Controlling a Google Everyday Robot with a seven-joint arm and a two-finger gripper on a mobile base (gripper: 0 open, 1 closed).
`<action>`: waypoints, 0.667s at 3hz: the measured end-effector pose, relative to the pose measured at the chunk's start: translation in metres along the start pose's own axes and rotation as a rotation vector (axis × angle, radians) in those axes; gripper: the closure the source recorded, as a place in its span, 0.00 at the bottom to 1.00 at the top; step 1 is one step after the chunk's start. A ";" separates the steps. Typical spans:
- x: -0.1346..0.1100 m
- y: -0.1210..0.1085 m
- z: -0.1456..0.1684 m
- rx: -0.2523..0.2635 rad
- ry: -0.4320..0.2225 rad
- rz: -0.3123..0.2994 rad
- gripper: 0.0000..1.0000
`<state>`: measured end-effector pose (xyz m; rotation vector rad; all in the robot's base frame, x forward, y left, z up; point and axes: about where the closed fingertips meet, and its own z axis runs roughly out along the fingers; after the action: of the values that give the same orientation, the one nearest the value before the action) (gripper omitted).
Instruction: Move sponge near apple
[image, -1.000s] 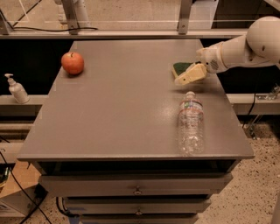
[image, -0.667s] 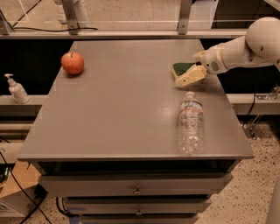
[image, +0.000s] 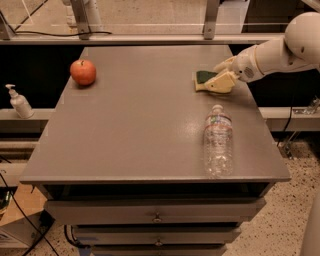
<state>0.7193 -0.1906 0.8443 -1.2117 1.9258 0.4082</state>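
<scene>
The sponge (image: 204, 78), dark green on a pale yellow base, lies on the grey table (image: 140, 125) near its back right edge. My gripper (image: 218, 75) comes in from the right on a white arm. Its fingers (image: 221, 82) sit on either side of the sponge's right end and close on it. The sponge still rests on the table top. The red-orange apple (image: 83, 72) stands at the back left of the table, far from the sponge.
A clear plastic water bottle (image: 218, 142) lies on its side at the front right of the table. A soap dispenser (image: 19, 101) stands on a ledge to the left. Metal rail posts (image: 80, 19) run behind the table. Drawers sit under the front edge.
</scene>
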 end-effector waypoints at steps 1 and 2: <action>-0.009 0.007 0.005 -0.031 -0.014 -0.027 0.87; -0.033 0.018 0.012 -0.071 -0.047 -0.083 1.00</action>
<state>0.7163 -0.1542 0.8592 -1.3115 1.8280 0.4601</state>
